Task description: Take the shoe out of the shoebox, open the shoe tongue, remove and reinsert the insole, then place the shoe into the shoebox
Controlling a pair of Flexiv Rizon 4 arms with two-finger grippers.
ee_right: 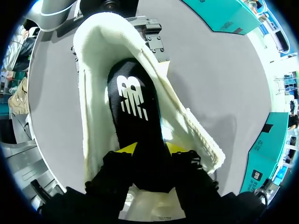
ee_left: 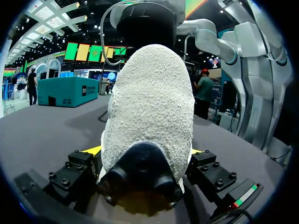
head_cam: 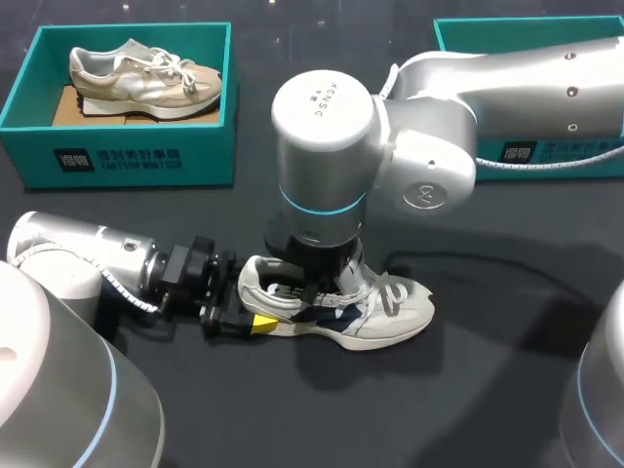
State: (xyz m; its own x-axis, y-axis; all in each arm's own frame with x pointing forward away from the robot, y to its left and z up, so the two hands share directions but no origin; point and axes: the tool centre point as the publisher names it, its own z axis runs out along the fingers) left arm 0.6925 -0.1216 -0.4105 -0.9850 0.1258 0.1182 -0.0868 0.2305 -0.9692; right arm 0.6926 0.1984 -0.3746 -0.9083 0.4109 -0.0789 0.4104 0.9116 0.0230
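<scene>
Fingers (ee_left: 92, 150) of the left gripper (ee_left: 144, 151) clamp the heel of the shoe (head_cam: 395, 310), which lies on its sole on the dark table (head_cam: 468, 400). Above it, the right gripper (ee_right: 150, 148) pinches the black insole (ee_right: 133, 105) within the shoe's opening. Farther back stands a teal shoebox (head_cam: 136, 156), with another shoe (head_cam: 136, 76) inside.

Silver rounded arms (head_cam: 429, 127), pale-blue joint rings (head_cam: 322, 207), coiled white cable (head_cam: 122, 288), black yellow-tipped left gripper (ee_left: 144, 151)
</scene>
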